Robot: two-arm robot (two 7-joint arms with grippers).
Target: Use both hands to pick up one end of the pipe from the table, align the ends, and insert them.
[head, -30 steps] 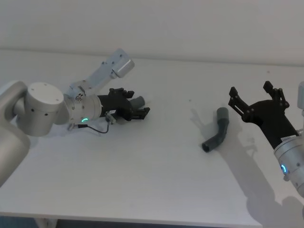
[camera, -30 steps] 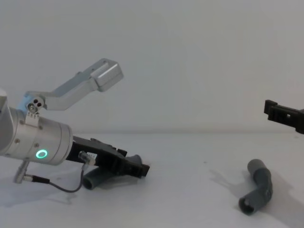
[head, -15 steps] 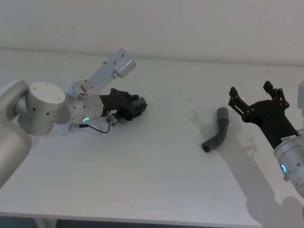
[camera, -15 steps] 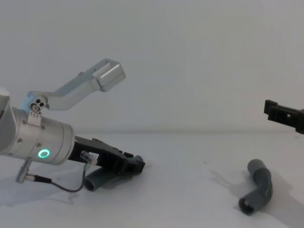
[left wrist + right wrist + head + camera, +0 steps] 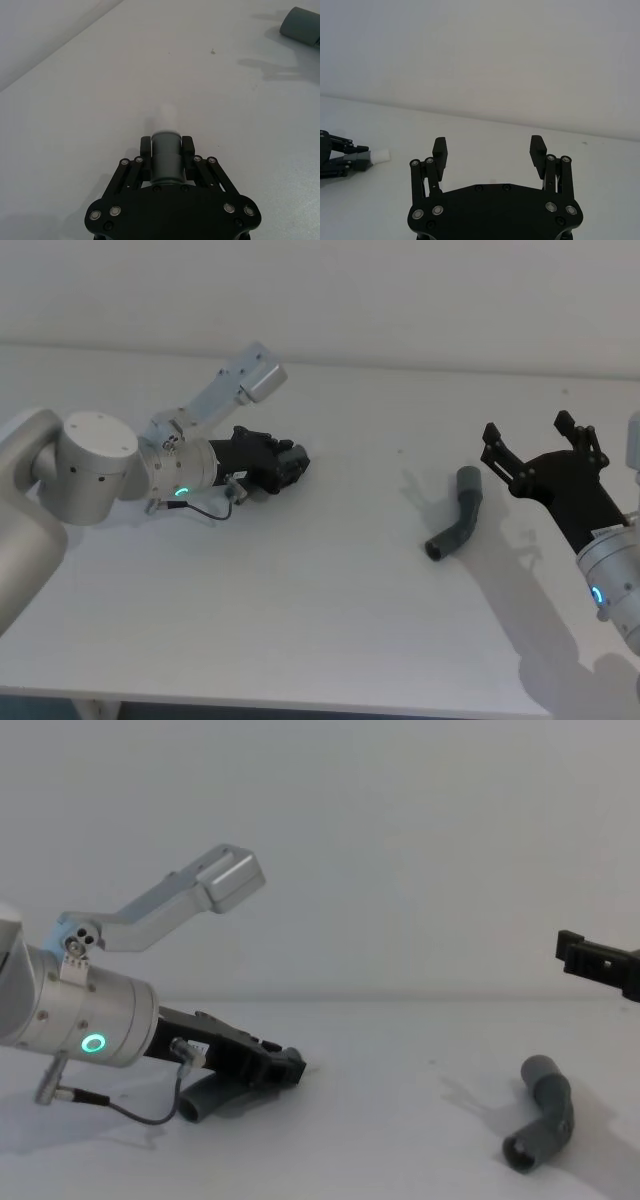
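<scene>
My left gripper [image 5: 292, 464] lies low over the white table [image 5: 320, 620] at the left, shut on one dark grey pipe piece [image 5: 205, 1098]. Its smooth cuff end [image 5: 166, 157] sits squeezed between the black fingers [image 5: 188, 146]. The other bent pipe piece [image 5: 459, 523] lies free on the table at the right, also seen from the chest [image 5: 543, 1124]. My right gripper [image 5: 530, 435] hovers just right of that piece, open and holding nothing [image 5: 488, 145].
A silver wrist camera bracket [image 5: 235, 385] sticks up above the left arm. A thin black cable [image 5: 130, 1112] loops under the left wrist. Bare table lies between the two pipe pieces and toward the front edge.
Over the last second the left gripper's fingers closed on the pipe piece; since half a second ago it has barely moved. The right arm and the free pipe piece stayed still.
</scene>
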